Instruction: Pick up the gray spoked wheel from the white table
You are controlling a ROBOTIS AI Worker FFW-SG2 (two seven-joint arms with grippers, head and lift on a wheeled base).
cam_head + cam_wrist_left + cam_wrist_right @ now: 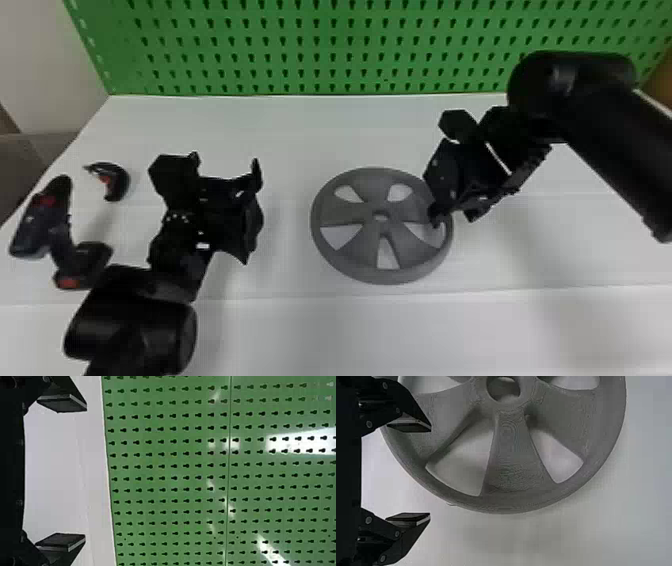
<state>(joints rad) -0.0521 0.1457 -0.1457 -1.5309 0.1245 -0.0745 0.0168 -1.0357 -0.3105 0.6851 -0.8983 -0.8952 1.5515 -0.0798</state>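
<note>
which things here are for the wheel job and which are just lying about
For the job:
- gray spoked wheel
- white table under it
- right gripper, open at the wheel's edge

Just lying about:
- black-and-red drill
- small curved black-and-red piece near the drill

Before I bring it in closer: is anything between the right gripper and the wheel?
Nothing visible stands between the right gripper, open near the wheel's right edge, and the wheel. The drill and left gripper are off to the left.
</note>
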